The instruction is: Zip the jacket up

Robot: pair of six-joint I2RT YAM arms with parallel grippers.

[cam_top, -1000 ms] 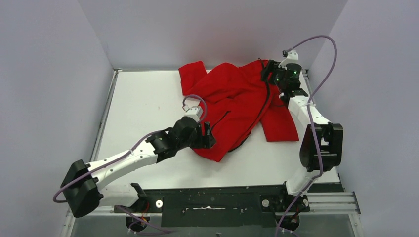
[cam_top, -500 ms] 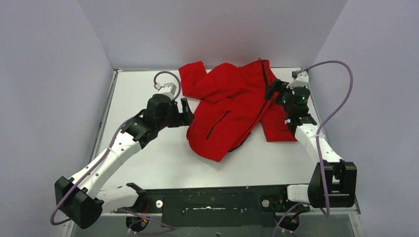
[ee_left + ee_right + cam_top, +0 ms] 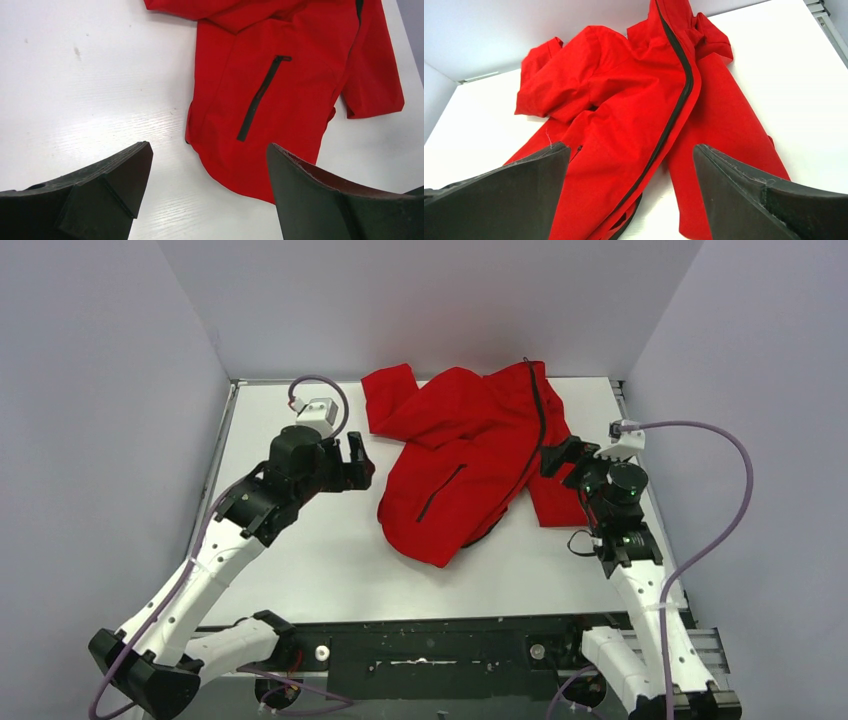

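The red jacket (image 3: 470, 455) lies crumpled at the back middle of the white table, its dark front zipper (image 3: 540, 425) running along its right side and a slanted dark pocket zip (image 3: 440, 492) on the front. It also shows in the left wrist view (image 3: 285, 95) and in the right wrist view (image 3: 634, 100). My left gripper (image 3: 358, 462) is open and empty, raised to the left of the jacket. My right gripper (image 3: 562, 457) is open and empty, by the jacket's right edge near the zipper. Neither touches the cloth.
The white table (image 3: 300, 540) is walled in by pale lilac panels at left, back and right. A metal rail (image 3: 215, 470) runs along its left edge. Purple cables loop from both wrists. The arm bases sit at the near edge.
My left gripper has opened wider and drawn back to the left and up. My right gripper has come away from the collar toward the near right.
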